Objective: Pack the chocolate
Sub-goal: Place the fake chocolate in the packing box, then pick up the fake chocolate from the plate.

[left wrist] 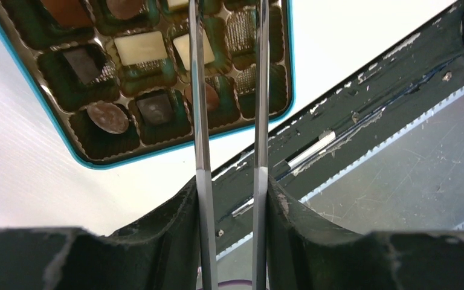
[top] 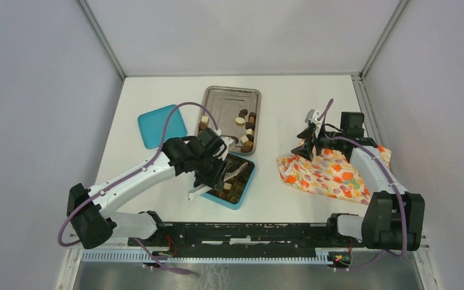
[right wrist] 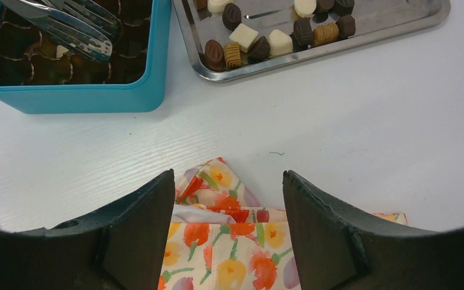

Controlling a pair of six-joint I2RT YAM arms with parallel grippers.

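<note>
Loose chocolate (top: 246, 124) in brown, dark and cream pieces lies in the steel tray (top: 217, 96); the right wrist view shows the same chocolate (right wrist: 266, 36). More pieces (left wrist: 140, 47) sit in compartments of the teal box (top: 237, 204), several compartments empty. My left gripper (top: 211, 166) hovers over that box (left wrist: 157, 151). This gripper (left wrist: 229, 187) is shut on metal tongs (left wrist: 200, 121), whose two arms reach over the compartments. Whether the tongs (right wrist: 66, 24) hold a piece I cannot tell. My right gripper (top: 308, 142) stands open above the orange floral cloth (top: 326, 172), nothing between its fingers.
A teal lid (top: 160, 125) lies flat left of the tray. The floral cloth (right wrist: 235, 241) lies crumpled at the right, under my right gripper (right wrist: 228, 181). The tray's rim (right wrist: 399, 27) is beyond it. The black mounting rail (top: 248, 232) runs along the near edge.
</note>
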